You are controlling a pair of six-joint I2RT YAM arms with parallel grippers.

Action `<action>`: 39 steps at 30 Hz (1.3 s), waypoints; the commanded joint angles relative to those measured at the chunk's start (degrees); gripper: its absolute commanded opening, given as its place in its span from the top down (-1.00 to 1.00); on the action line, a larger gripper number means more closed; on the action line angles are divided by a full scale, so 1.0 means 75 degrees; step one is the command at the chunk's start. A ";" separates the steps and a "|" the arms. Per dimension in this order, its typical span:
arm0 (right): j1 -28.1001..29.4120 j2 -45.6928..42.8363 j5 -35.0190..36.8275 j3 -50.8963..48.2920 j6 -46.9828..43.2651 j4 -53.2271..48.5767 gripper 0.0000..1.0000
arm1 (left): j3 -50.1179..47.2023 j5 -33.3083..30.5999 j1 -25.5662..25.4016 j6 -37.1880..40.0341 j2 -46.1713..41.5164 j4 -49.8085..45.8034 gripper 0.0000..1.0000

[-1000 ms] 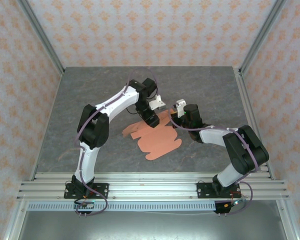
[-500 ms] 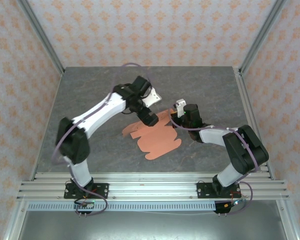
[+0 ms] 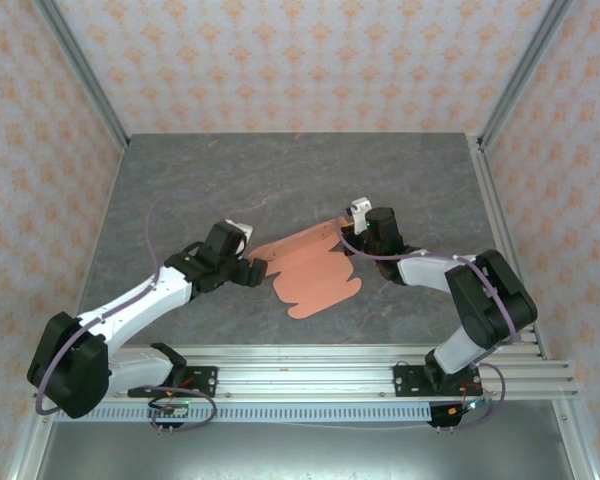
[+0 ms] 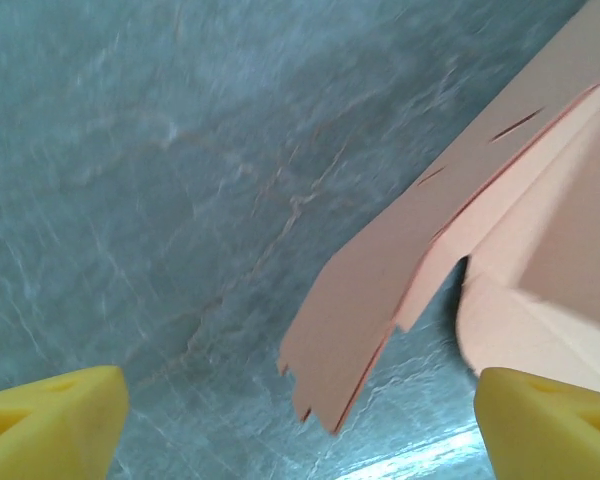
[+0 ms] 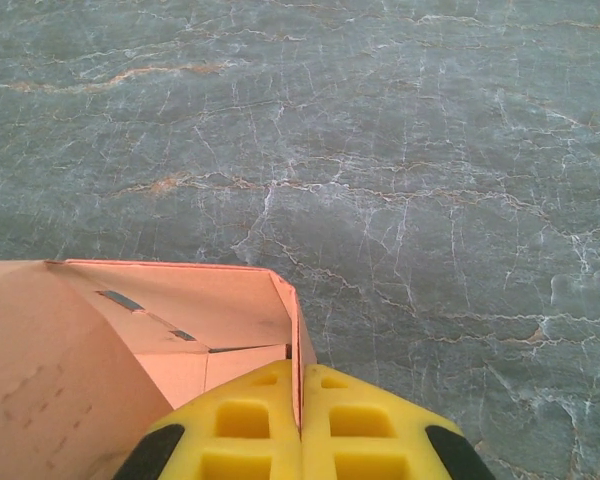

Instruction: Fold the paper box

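Salmon-orange thin cardboard makes up the paper box (image 3: 315,282). It is a die-cut sheet not yet closed into a box, lying mostly flat on the grey marbled table (image 3: 180,190), around its middle and a little nearer the near edge than the far one. The sheet's near lobes are rounded. A long narrow strip runs along its far side and lifts toward the right.

From the left wrist, the paper box (image 4: 380,290) shows short slits in that strip, a notched flap end and panels overlapping in layers. From the right wrist, the paper box (image 5: 80,360) has one panel folded up, its edge standing upright.

The right gripper (image 3: 350,238) meets the sheet at its far right corner. The right gripper (image 5: 300,410) has its yellow fingers pressed together with that upright edge pinched between them; the rest of the cardboard spreads to their left.

The left gripper (image 3: 248,271) sits low at the sheet's left end, just beside the cardboard — from above I cannot tell if they touch. In its own view the left gripper (image 4: 300,430) is spread wide, and the notched flap end lies between the fingertips, clamped by neither.
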 commanded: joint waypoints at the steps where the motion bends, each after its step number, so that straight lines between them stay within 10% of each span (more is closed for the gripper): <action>1: 0.0056 0.0041 0.0149 0.0165 0.0052 -0.0468 1.00 | -0.0451 -0.0334 0.0232 -0.0757 -0.0256 0.1304 -0.72; 16: 0.0075 0.0124 0.0206 0.0307 0.0096 -0.0668 1.00 | -0.1307 0.1673 0.0597 0.0292 0.0157 0.3671 -0.53; 28: 0.0733 0.0181 0.1329 0.0265 0.0366 -0.0601 1.00 | -0.1838 0.0008 0.0224 -0.0314 0.0298 0.5065 0.70; 39: 0.1746 0.0336 0.3179 0.0206 0.2024 -0.0658 1.00 | -0.1887 -0.1153 -0.0337 -0.1061 0.1252 0.6838 0.90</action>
